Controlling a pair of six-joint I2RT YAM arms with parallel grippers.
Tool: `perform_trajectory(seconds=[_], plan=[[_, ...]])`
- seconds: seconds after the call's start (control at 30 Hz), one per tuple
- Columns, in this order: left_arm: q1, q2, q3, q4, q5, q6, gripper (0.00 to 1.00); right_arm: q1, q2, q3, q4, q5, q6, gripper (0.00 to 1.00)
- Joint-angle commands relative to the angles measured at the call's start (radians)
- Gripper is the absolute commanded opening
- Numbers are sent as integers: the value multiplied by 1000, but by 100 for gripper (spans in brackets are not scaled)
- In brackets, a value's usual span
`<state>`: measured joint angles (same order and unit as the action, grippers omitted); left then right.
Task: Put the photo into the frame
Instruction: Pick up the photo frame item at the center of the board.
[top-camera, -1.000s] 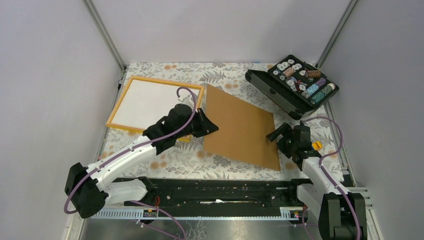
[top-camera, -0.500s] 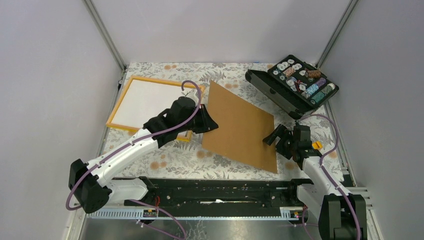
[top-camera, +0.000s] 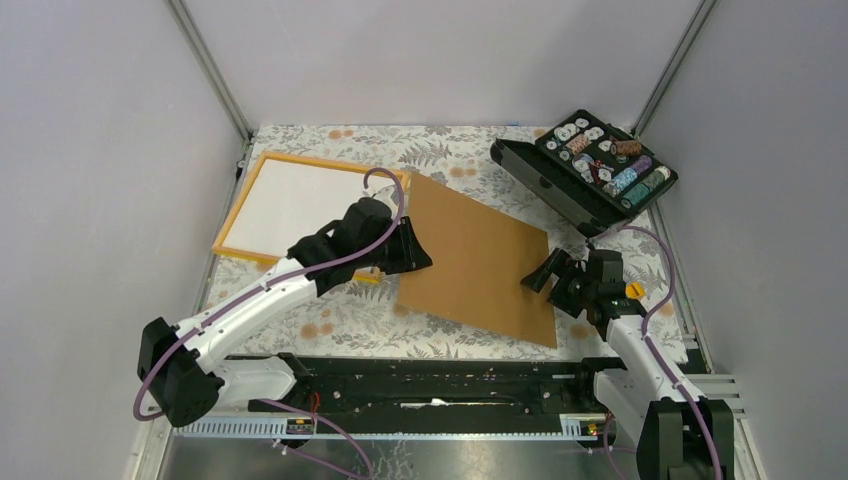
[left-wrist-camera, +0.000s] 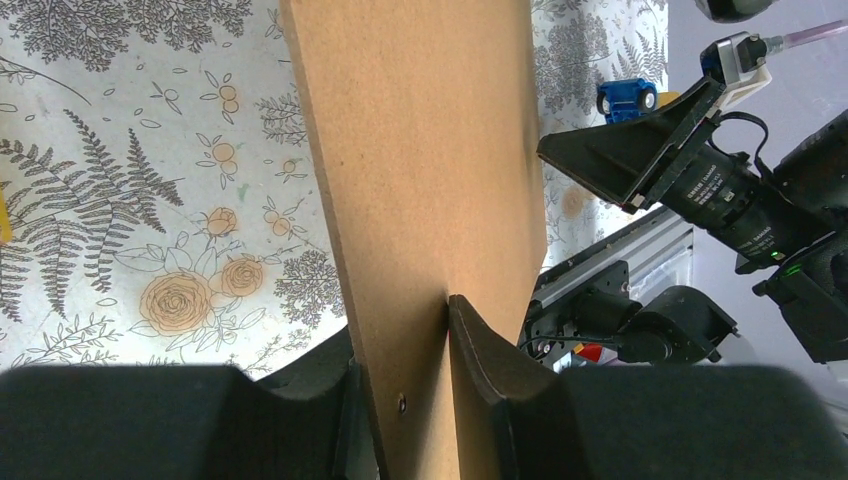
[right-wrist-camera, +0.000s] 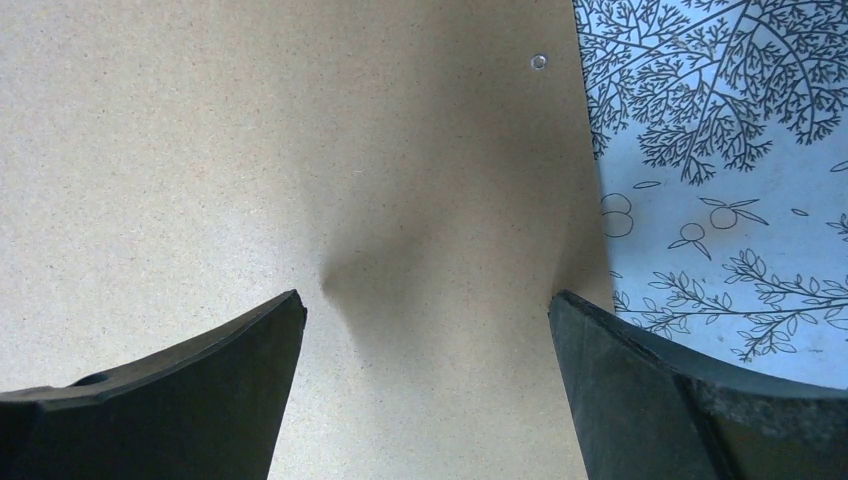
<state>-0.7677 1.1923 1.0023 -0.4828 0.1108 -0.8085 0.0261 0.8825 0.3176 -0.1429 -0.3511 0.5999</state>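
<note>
Floral-cloth table (top-camera: 350, 320) | photo (top-camera: 478, 258) held tilted, frame-side edge raised, brown reverse up, just right of orange frame (top-camera: 330, 164) | left gripper (left-wrist-camera: 420, 330) clamped on photo's frame-side edge, likely to drag it over | right gripper (right-wrist-camera: 425, 320) hung spread wide above edge farthest from frame, probably steadying.

The table (top-camera: 440, 150) is covered by a pale cloth printed with ferns and orange blossoms. At upper left lies the frame (top-camera: 285, 200), its white inside facing up. In the middle is the photo (top-camera: 480, 260), brown side up, its upper left corner close by the frame. At upper right a black case (top-camera: 550, 185) lies open, holding small round parts.
</note>
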Motion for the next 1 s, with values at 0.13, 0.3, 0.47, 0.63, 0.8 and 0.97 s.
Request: perform_trajectory(seconds=[0.13,0.3,0.47,0.63,0.8,0.97], plan=[[-1,-45,4,-21,48,38,6,13,-17,19,-18,-53,0,100],[2,-56,63,-66,40,103,0,13,-24,32,-26,-84,-13,100],[3,-41,202,-183,-33,225,0,14,-27,65,-55,-137,-41,100],[3,-3,258,-225,34,230,0,14,-72,106,-112,-154,-68,100],[2,23,244,-232,65,200,6,15,-85,117,-129,-151,-77,100],[3,24,280,-314,-30,204,0,14,-66,122,-129,-153,-80,100]])
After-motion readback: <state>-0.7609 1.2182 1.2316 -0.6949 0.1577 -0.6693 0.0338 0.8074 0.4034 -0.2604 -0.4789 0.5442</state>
